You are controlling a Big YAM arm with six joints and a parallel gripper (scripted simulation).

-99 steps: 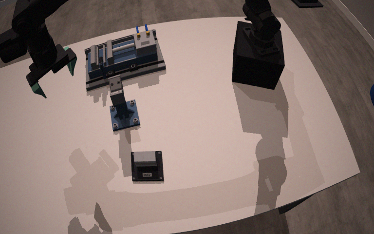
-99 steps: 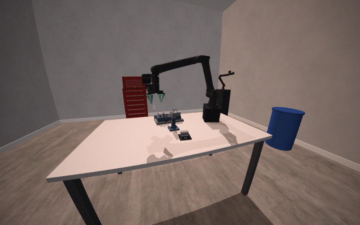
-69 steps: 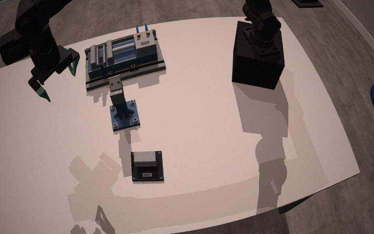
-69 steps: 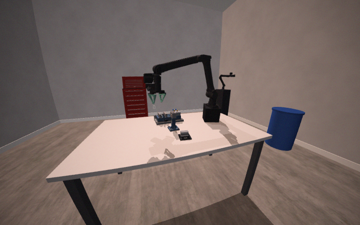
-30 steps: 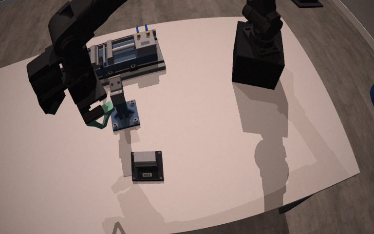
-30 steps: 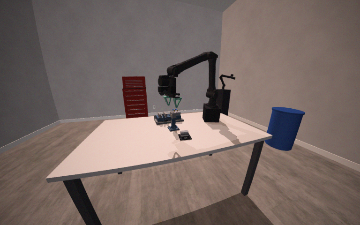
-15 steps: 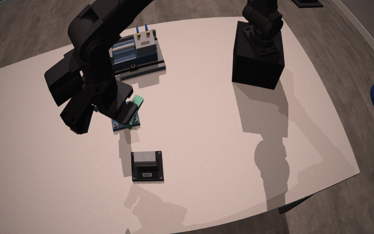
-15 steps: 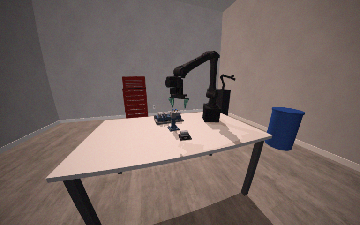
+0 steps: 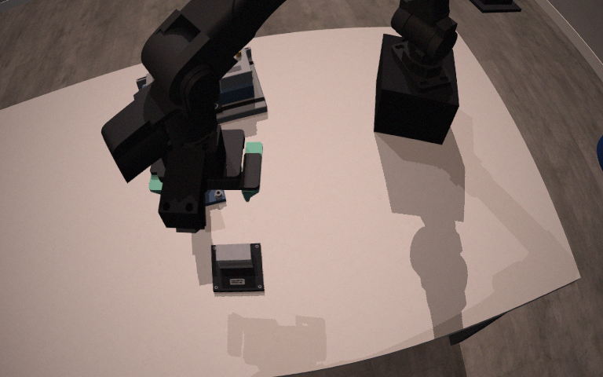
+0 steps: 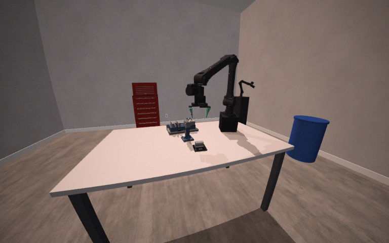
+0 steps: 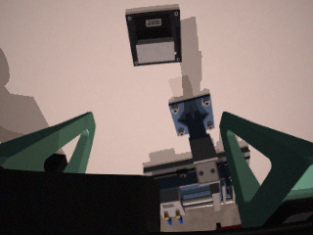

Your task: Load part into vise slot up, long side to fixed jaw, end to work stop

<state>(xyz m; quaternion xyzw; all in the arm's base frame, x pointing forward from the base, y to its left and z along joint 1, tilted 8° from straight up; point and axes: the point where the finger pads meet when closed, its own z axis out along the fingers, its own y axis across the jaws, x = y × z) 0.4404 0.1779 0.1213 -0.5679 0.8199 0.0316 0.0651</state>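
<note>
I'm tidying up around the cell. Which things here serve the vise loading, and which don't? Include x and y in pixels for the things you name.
For the job:
- block [image 9: 233,251] [image 10: 199,142] [image 11: 156,52]
- infeed plate [image 9: 238,287] [image 10: 200,149] [image 11: 153,31]
- vise [image 9: 236,94] [image 10: 173,128] [image 11: 201,191]
- V-block stand [image 10: 187,133] [image 11: 205,171]
- gripper [image 9: 202,191] [image 10: 199,116] [image 11: 157,118]

No apparent part in it:
- red tool cabinet [image 10: 145,110]
- blue drum [image 10: 307,140]

Vise [image 9: 239,82] [image 10: 182,127] [image 11: 196,188] jaws partly hidden.

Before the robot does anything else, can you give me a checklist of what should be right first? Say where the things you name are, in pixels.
1. Hand [image 9: 205,182] [image 10: 199,116] [image 11: 157,118] open: ok.
2. Nothing in its grip: ok.
3. Metal block [image 9: 233,252] [image 10: 199,143] [image 11: 156,52] sitting on its black plate [image 9: 257,284] [image 10: 204,149] [image 11: 153,30]: ok.
4. Hand right around the block, ready to grasp: not ok; it is high above the table [image 9: 333,222] [image 10: 143,157] [image 11: 112,88], away from the block.
5. Milled slot facing up: cannot tell.
6. Block loaded in the vise [image 9: 242,111] [image 10: 183,130] [image 11: 196,188]: not ok.
</note>
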